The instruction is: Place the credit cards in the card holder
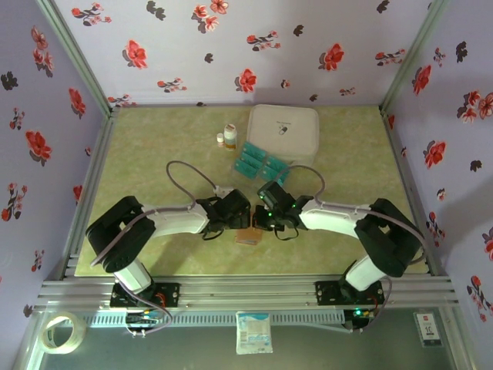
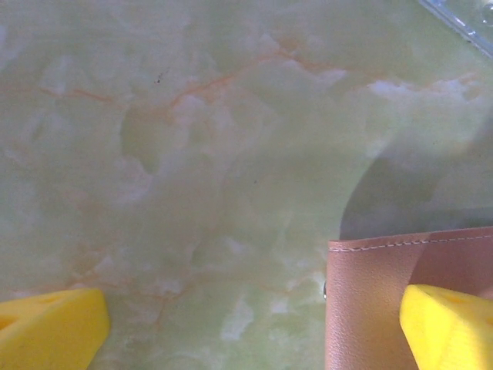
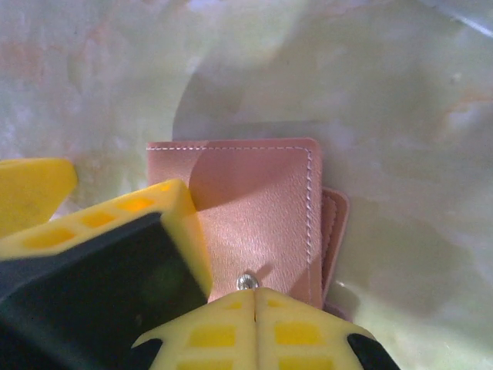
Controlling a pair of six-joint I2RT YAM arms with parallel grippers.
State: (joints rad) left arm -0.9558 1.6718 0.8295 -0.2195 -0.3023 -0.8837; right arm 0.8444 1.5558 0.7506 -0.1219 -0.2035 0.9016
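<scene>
The card holder lies shut on the green table between my two grippers, a reddish-brown wallet with a metal snap. My right gripper is shut, its tips pressed together right at the snap; whether they pinch any leather is not clear. My left gripper is open, one yellow finger over the wallet's edge and the other on bare table. The teal credit cards lie in a group farther back, beyond both the left gripper and the right gripper.
A large white case stands at the back, right behind the cards. Two small bottles stand left of it. Floral walls close in the table on three sides. A clear plastic corner shows in the left wrist view.
</scene>
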